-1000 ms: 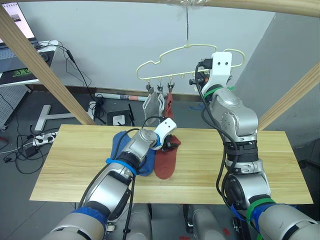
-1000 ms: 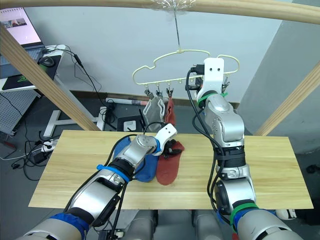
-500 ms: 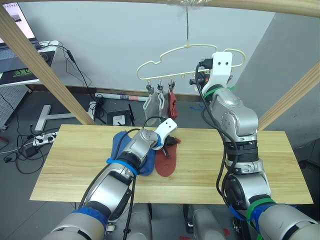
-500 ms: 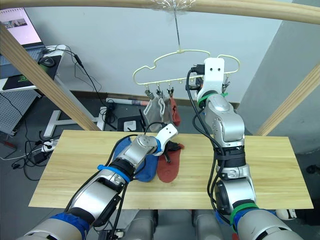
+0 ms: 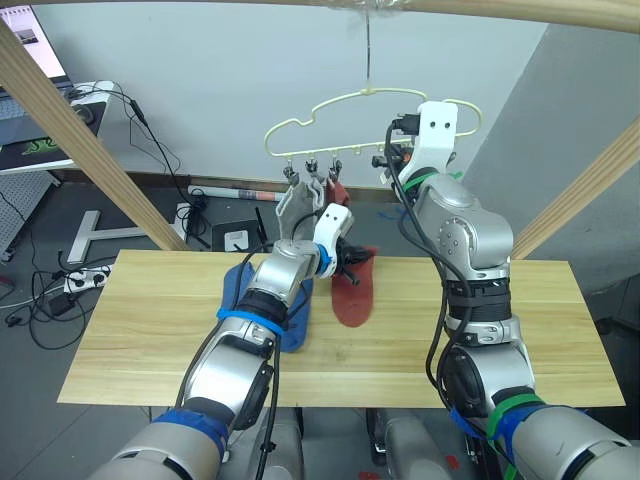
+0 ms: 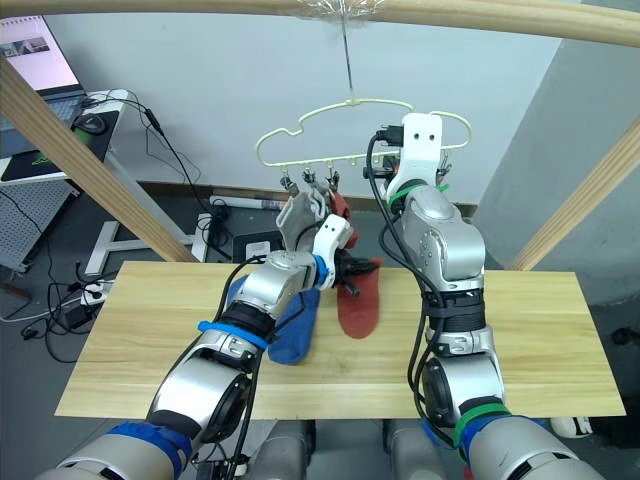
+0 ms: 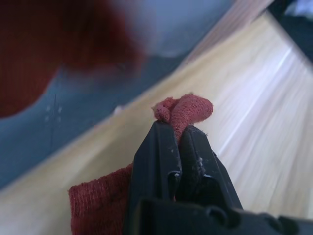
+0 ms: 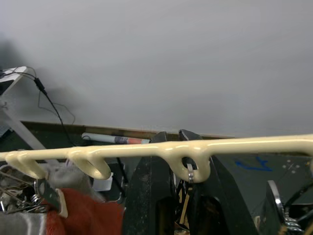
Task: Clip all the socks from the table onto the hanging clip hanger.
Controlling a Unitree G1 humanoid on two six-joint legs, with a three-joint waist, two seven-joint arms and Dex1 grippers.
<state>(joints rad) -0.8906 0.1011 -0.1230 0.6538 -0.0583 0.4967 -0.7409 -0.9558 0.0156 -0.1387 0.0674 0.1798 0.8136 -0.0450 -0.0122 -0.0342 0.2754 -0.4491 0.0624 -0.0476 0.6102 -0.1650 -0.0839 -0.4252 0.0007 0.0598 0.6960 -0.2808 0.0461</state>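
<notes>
My left gripper is shut on the bunched top of a rust-red sock and holds it off the table; the sock's toe hangs down close to the wood. In the left wrist view the fingertips pinch that sock. A blue sock lies on the table under my left forearm. The pale-yellow clip hanger hangs above, with two grey socks and a rust-red one clipped at its left. My right gripper is up at the hanger's lower bar, shut on a small clip.
Slanted wooden poles rise at the left and the right, and a top pole carries the hanger's hook. A desk with a laptop and floor cables lie beyond the table's left end.
My left gripper has lifted the rust-red sock off the table, up and to the right toward the hanger. The hanger and my right gripper have shifted slightly left; the clipped socks swung.
</notes>
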